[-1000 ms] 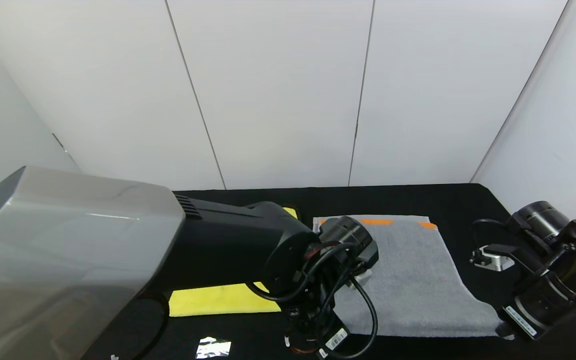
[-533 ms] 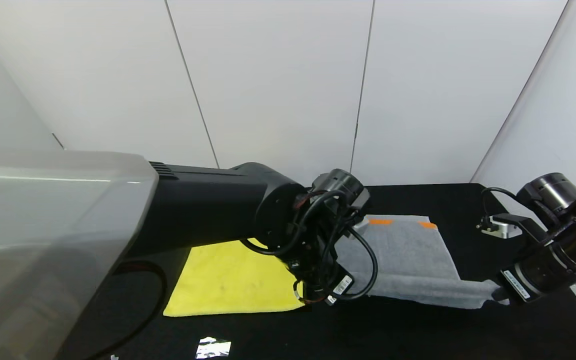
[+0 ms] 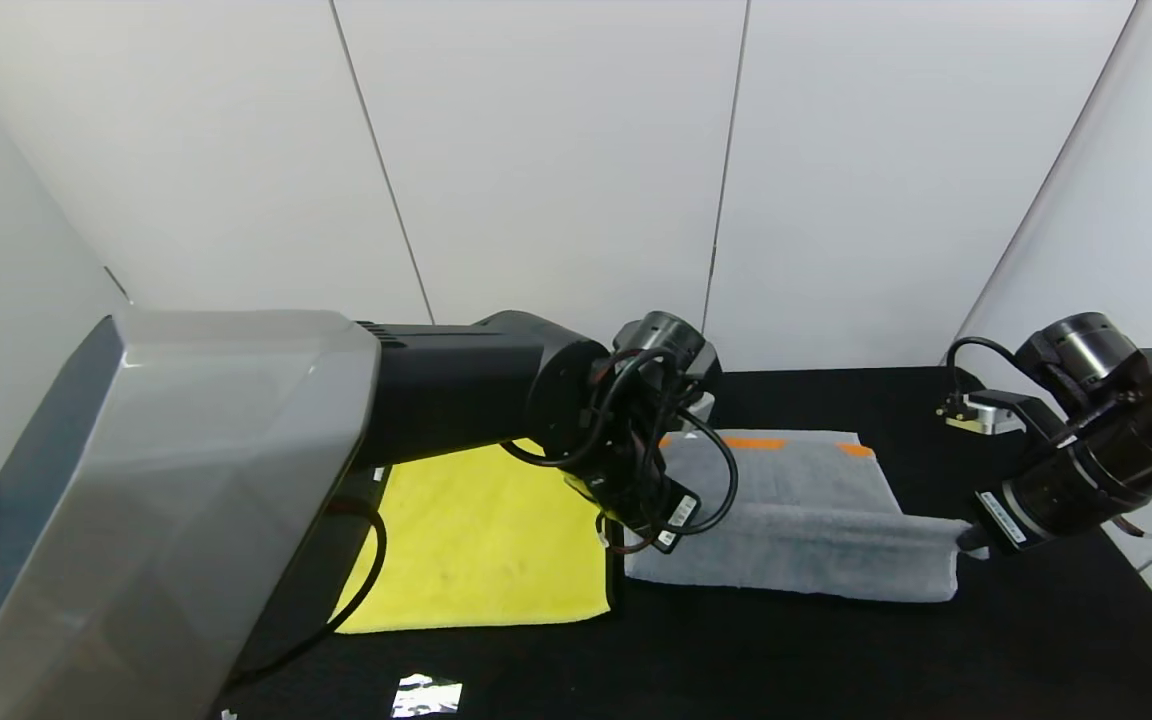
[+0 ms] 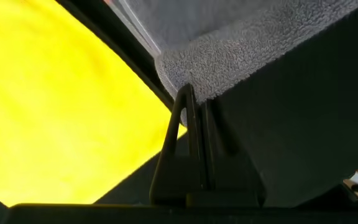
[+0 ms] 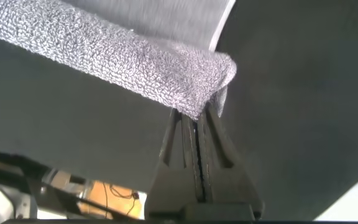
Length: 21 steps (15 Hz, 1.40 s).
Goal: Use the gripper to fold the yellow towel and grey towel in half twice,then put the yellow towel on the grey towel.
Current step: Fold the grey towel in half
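In the head view the grey towel (image 3: 796,520) had rolled farther from its near edge than before, right of the flat yellow towel (image 3: 481,545) on the worktop (image 3: 816,660), while wrist views showed the left end effector (image 4: 191,102) and right end effector (image 5: 194,118) each clenched on its near corners.

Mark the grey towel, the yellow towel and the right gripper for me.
grey towel (image 3: 796,545), head view, on the lifted near fold.
yellow towel (image 3: 481,540), head view, middle of the flat cloth.
right gripper (image 5: 194,124), right wrist view, fingertips shut on the grey towel's corner.
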Tool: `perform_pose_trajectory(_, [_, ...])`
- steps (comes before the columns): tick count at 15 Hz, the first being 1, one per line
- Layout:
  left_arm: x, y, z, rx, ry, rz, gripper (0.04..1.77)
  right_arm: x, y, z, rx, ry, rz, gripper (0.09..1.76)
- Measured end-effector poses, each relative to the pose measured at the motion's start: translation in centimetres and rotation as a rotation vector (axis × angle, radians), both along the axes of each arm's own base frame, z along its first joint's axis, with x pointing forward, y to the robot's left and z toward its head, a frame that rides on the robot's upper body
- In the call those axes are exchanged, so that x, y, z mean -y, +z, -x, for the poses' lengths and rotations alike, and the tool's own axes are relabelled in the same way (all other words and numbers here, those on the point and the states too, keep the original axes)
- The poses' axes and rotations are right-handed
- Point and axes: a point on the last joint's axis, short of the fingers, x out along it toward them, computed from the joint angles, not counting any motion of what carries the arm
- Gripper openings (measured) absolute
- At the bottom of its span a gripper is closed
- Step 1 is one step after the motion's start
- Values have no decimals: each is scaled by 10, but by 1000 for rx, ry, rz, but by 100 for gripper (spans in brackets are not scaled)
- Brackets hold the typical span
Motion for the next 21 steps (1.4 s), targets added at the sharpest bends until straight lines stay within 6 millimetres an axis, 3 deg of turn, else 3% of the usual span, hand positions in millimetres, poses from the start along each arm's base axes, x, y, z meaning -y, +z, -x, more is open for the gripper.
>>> perform_pose_trajectory(8, [-2, -28, -41, 77, 29, 40, 11, -6, -16, -45, 5, -8, -7, 13])
perform_pose_trajectory(21, [-7, -45, -72, 191, 158, 109, 11, -12, -30, -75, 113, -77, -51, 13])
